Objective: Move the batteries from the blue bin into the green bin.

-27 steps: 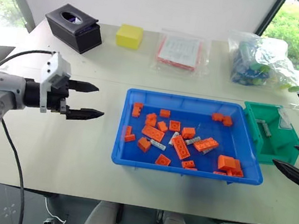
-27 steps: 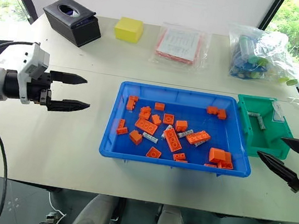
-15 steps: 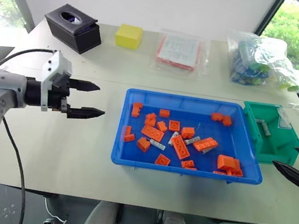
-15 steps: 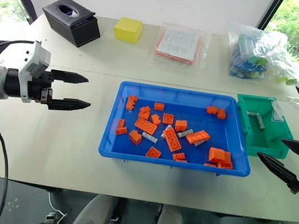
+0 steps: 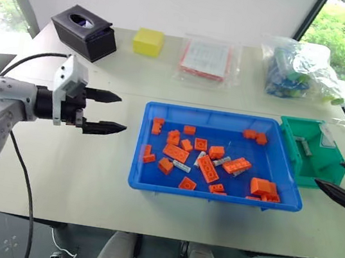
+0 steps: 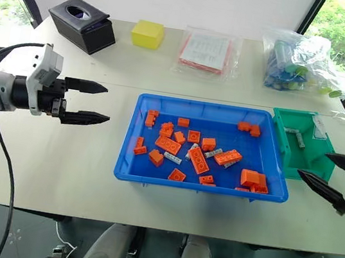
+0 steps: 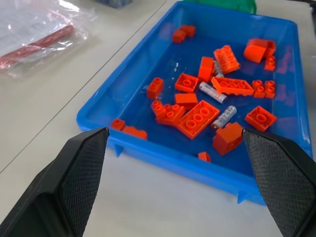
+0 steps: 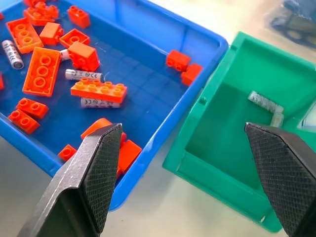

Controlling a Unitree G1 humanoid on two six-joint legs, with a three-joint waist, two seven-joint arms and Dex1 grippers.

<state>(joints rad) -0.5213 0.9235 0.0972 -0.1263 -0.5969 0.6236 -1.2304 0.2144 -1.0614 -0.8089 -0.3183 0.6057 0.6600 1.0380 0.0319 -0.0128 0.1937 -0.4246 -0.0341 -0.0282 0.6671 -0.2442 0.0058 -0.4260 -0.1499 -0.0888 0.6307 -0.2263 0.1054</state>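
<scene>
The blue bin (image 5: pixel 214 194) lies mid-table, scattered with orange bricks (image 5: pixel 176 153). Among them lie slim silver batteries (image 5: pixel 182 167), seen close up as batteries (image 8: pixel 84 75) in the right wrist view and batteries (image 7: pixel 223 117) in the left wrist view. To the right of the blue bin stands the green bin (image 5: pixel 321 178), holding two batteries (image 8: pixel 266 102) at its far end. My left gripper (image 5: pixel 123 114) hovers open left of the blue bin, pointing at it. My right gripper (image 6: pixel 313 164) is open and empty, just off the green bin's near right corner.
Along the table's far side sit a black box (image 5: pixel 85 31), a yellow block (image 5: pixel 148 42), a clear bag of papers (image 5: pixel 207 59) and a bag of blue and green items (image 5: pixel 301 70). A black cable trails from the left arm.
My left gripper has edged a little to the right, toward the blue bin. The right gripper has stayed where it was, and the bins' contents are unchanged.
</scene>
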